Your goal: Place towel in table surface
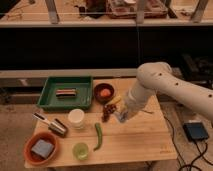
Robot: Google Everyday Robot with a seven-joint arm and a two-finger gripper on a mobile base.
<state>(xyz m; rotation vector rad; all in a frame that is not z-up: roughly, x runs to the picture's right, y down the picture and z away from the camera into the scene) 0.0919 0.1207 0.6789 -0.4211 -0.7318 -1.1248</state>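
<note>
A smooth cream-white arm (165,85) of rounded segments ends in the end effector (121,116) over the table.

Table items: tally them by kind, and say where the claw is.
Trays: 1, green tray
Bowls: 2, dark bowl, orange bowl
Cups: 2, white cup, green cup
Produce: 4, green pepper, grapes, yellow fruit, orange fruit
Metal tools: 1, metal tool
Total: 10
The claw is raised over the table, beside the grapes.
</note>
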